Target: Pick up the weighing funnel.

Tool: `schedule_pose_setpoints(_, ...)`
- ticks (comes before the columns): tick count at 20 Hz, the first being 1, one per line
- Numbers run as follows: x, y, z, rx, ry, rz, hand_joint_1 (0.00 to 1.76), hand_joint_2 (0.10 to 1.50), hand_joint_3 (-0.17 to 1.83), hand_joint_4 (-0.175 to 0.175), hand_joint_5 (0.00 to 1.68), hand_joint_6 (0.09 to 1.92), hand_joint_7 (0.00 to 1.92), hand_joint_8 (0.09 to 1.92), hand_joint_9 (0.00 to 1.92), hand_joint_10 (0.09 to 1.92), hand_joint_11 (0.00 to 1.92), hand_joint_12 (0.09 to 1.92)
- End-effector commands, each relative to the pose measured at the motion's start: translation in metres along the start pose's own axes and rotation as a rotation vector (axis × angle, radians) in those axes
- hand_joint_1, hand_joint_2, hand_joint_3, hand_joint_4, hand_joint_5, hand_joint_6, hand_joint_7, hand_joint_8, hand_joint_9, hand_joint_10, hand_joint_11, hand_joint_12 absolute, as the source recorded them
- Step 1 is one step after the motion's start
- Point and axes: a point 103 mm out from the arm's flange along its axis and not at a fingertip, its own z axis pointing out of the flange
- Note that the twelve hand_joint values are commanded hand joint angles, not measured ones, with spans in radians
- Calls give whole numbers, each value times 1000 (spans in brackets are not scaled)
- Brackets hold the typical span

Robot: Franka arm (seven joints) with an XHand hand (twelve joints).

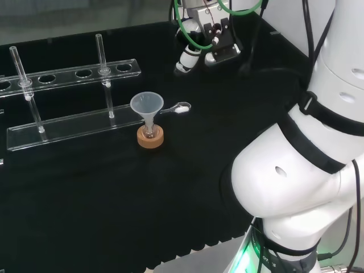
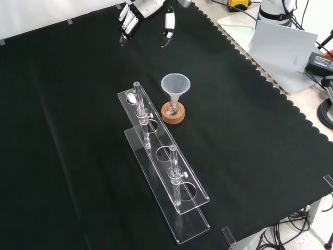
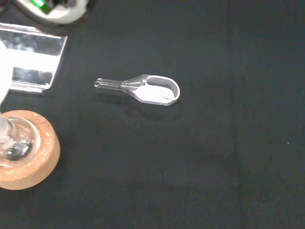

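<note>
Weighing funnel (image 3: 152, 89) lies flat on cloth (image 3: 214, 167) near cork ring (image 3: 28, 155). Hand (image 2: 145, 6) hovers well apart, fingers spread, empty. Likely light, slick, brittle; a pinch across the scoop's sides seems safer than the thin stem.

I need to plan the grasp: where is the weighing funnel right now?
In the head view the weighing funnel lies on the cloth just right of the funnel, its stem toward the funnel; the hand hangs beyond it, not touching.
</note>
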Motion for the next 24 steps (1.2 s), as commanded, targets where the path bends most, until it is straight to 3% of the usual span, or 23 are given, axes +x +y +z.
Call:
schedule_pose_setpoints(1,-21,26,34,17,28,5,846,620,528,-57,453,87,428,687,778,546,459,1317)
schedule_pose_setpoints(10,-38,56,80,24,72,-13,829,603,553,-58,465,87,428,681,753,513,470,1303)
schedule_pose_setpoints(17,-35,78,110,29,85,-59,766,597,550,-56,489,87,431,690,751,520,477,1307)
schedule_pose_setpoints(24,-28,97,132,57,97,-93,831,593,541,-54,508,87,410,687,731,520,479,1301)
